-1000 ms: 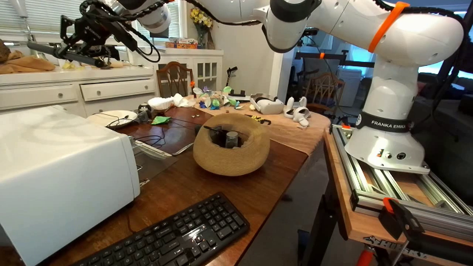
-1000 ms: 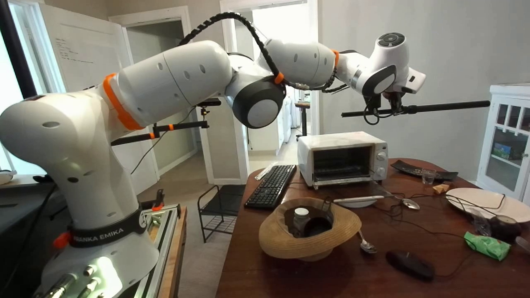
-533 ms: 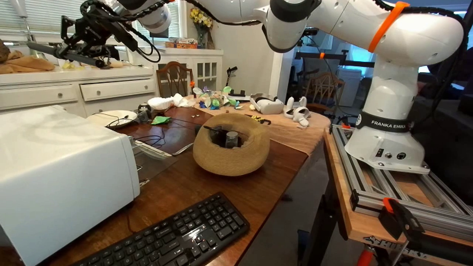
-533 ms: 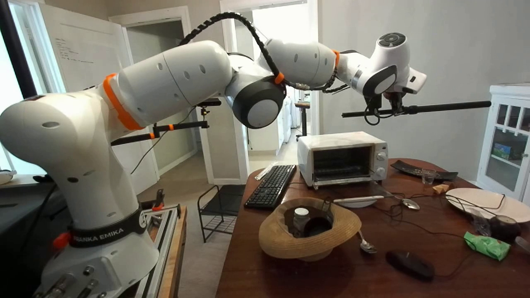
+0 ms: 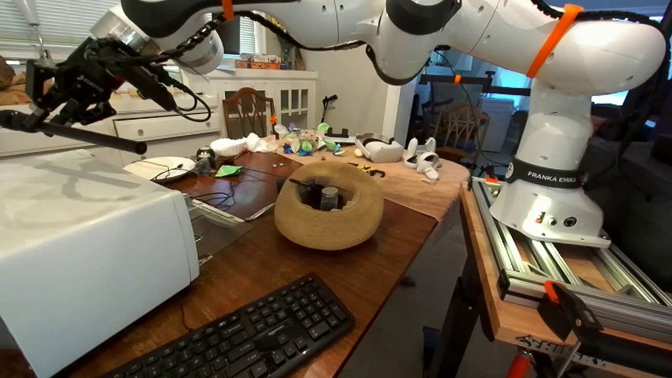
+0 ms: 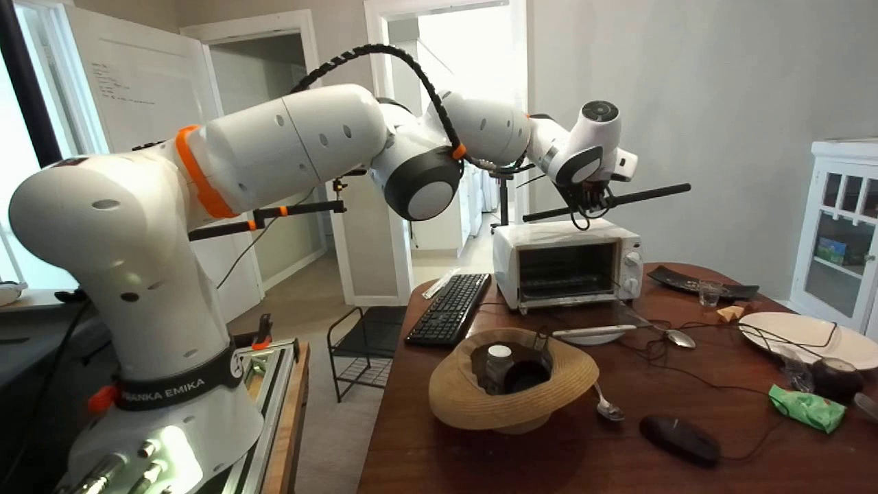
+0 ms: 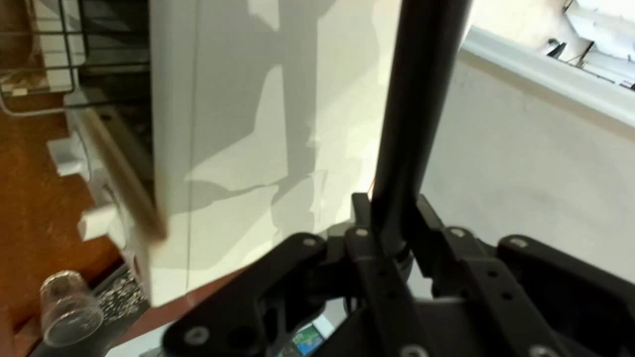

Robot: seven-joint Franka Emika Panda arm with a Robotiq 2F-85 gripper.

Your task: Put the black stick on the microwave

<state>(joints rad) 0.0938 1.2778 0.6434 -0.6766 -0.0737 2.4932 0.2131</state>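
One long black stick (image 6: 651,197) hangs over the microwave (image 6: 507,271), above its top and apart from it. The gripper (image 7: 395,210) is clamped round the stick partway along, its jaws pressed to either side and parted only by the stick's thickness. In an exterior view the stick slants, the end toward the keyboard (image 6: 449,309) lower, the other end reaching out past the knob side. In the wrist view its shadow (image 7: 299,114) runs along the microwave's top, roughly parallel to the front edge and well in from it. The keyboard lies near the edge of the table (image 5: 252,278), a strip of brown wood between it and the microwave. The woven hat (image 5: 328,233), a jar (image 5: 329,198) inside it, sits apart in front; a dark dish (image 6: 669,278) and a clear glass (image 6: 710,293) are near the knob side.
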